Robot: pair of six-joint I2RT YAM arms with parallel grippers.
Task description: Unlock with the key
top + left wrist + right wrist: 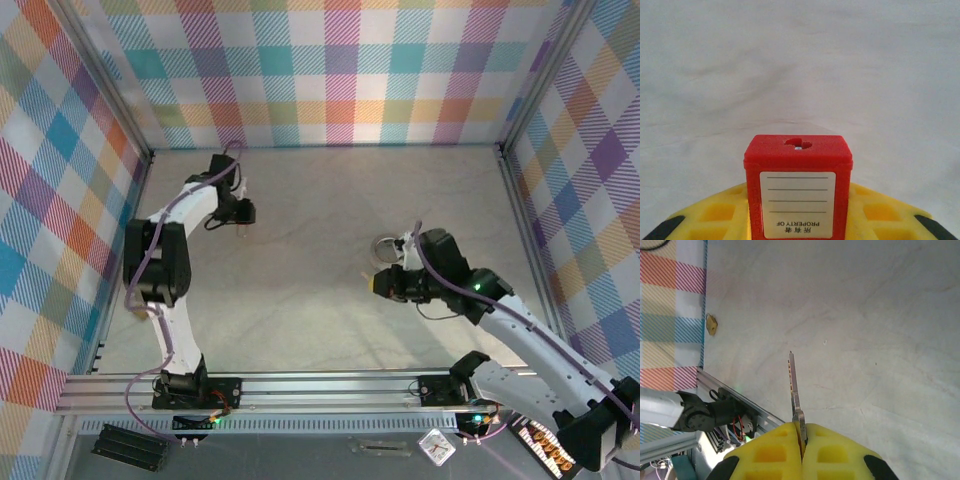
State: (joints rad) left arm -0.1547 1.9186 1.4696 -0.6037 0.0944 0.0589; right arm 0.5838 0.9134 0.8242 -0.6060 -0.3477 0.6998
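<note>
An aluminium rail (320, 385) is running along the near edge of the table (320, 200), whose pale, faintly creased surface is stretching away beyond it. Plaid walls (340, 70) in pink, teal, orange and yellow are enclosing the three sides away from the rail. On the rail's near side, a black ridged block (130, 447) is lying under its left end, a small white tag (435, 447) right of its middle, and an orange-and-black item (545, 445) towards its right end. A small tan object (711, 325) is lying beyond the rail, at the foot of a wall.
</note>
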